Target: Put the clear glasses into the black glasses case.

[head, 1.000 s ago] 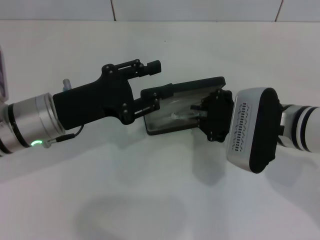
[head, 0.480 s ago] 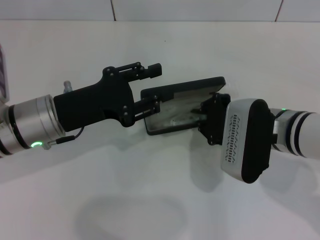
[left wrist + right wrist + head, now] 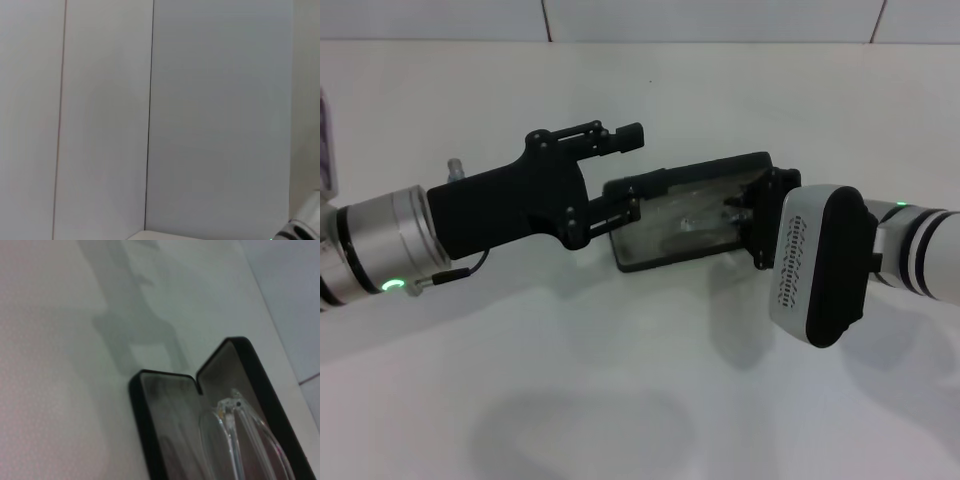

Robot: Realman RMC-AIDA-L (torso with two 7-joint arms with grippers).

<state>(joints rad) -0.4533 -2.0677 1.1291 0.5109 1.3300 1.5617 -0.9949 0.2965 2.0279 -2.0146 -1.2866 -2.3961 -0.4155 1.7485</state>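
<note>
Back comes the right gripper (image 3: 752,215): a moment ago it reached well into the black glasses case (image 3: 650,253), now it sits at the case's right-hand end, drawn a little away and turned, with the glasses still held in the case.

Left to right, then. On the left, the left gripper (image 3: 625,172) holds station with its lower finger hovering well above the case's left end; the upper finger sticks out above, clear of it. So it looks spread, hovering over the case rather than pinching it. In the middle the case lies open on the white table (image 3: 620,380), lid raised behind, and the clear glasses (image 3: 240,432) rest inside on the grey lining, a faint glint in the head view, plain in the right wrist view. On the right, the right gripper's fingers are too bunched and dark to say how wide they stand, but they still hold the clear glasses.

Judging the step: the placing looks about done, so the job now is to open the right gripper and back out cleanly. Draw straight away from the case, no sideways drag that could snag a thin temple arm, and keep the left side steady until the right is clear.

Hard to read: the left wrist view shows only blank wall panels. The right wrist view cuts off the glasses' far end, so whether they seat fully flat is unknown.
</note>
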